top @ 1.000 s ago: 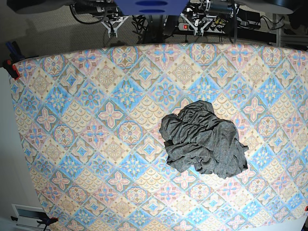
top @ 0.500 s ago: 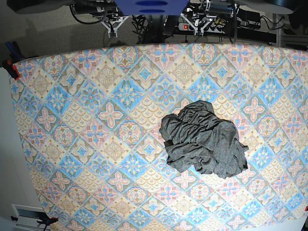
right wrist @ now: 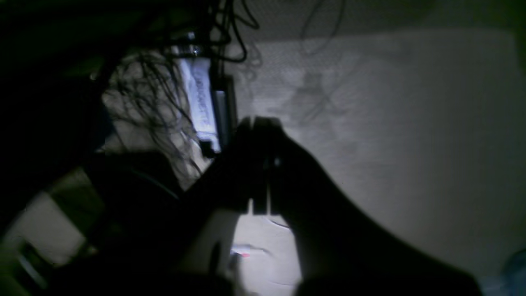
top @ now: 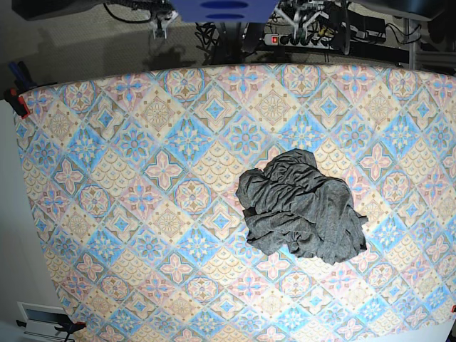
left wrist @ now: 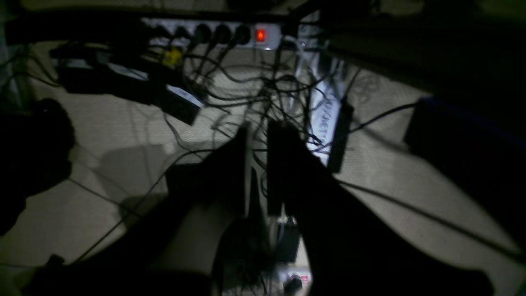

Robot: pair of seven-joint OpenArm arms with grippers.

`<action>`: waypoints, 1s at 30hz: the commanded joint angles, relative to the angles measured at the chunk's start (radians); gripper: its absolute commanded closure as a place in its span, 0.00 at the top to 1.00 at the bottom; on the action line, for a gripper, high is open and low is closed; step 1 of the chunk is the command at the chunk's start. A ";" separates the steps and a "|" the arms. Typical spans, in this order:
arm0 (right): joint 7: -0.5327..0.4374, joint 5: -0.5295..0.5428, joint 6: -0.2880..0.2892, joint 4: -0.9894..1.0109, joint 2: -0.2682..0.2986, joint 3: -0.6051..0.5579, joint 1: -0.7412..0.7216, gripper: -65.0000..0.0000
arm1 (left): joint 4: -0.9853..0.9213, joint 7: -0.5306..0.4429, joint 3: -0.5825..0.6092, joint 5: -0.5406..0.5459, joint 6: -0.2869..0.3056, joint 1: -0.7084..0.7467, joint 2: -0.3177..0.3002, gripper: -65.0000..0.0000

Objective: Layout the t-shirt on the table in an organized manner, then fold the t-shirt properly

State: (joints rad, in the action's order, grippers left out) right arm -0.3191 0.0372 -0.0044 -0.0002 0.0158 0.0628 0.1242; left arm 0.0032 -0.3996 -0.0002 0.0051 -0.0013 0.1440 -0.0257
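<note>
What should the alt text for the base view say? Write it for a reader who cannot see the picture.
A crumpled dark grey t-shirt lies in a heap, right of centre, on a wide table covered in a pastel blue, pink and cream diamond-tile cloth. Both robot arms are pulled back beyond the far edge, touching nothing, above a dim floor with cables and a power strip.

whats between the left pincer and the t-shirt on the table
Only bare patterned table in the base view: the left pincer hangs past the far edge and the crumpled t-shirt has nothing around it.
</note>
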 commanded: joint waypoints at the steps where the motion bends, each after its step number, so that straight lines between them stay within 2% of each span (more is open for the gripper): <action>1: -0.021 0.003 -0.001 -0.002 0.006 0.016 0.016 0.00 | 0.002 -0.042 -0.001 0.003 -0.004 0.007 -0.003 0.11; 4: -0.079 0.005 0.001 -0.002 0.040 0.050 0.021 0.00 | -0.001 -0.129 -0.001 0.003 -0.004 0.029 -0.009 0.11; 8: -0.165 0.008 0.001 -0.001 0.046 0.061 0.025 0.00 | -0.001 -0.267 -0.001 0.005 -0.004 0.064 -0.026 0.11; 15: -0.506 0.008 0.001 -0.001 0.046 0.059 0.110 0.00 | -0.001 -0.780 0.004 -0.004 -0.004 0.156 -0.049 0.11; 18: -0.650 0.008 0.001 -0.001 0.046 0.059 0.139 0.00 | -0.001 -0.970 0.004 -0.004 -0.004 0.165 -0.046 0.11; 19: -0.711 0.008 0.001 -0.001 0.046 0.059 0.148 0.00 | -0.001 -0.997 0.006 -0.004 -0.004 0.165 -0.044 0.11; 25: -1.060 0.008 -0.001 -0.007 0.046 0.059 0.208 0.00 | 0.039 -0.997 0.001 0.002 -0.003 0.181 -0.044 0.11; 27: -1.044 0.008 -0.001 -0.022 0.046 0.059 0.233 0.00 | 0.094 -0.997 0.001 0.003 -0.003 0.217 -0.044 0.11; 30: -1.053 0.008 -0.001 -0.059 0.046 0.059 0.240 0.00 | 0.294 -0.997 0.001 0.003 -0.003 0.306 -0.049 0.11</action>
State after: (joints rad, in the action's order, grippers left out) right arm -1.3418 0.0380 -0.0044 -0.0532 0.0563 0.1215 0.3695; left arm 0.3000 -1.3617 0.0013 0.0055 -0.0040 0.4343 -0.0700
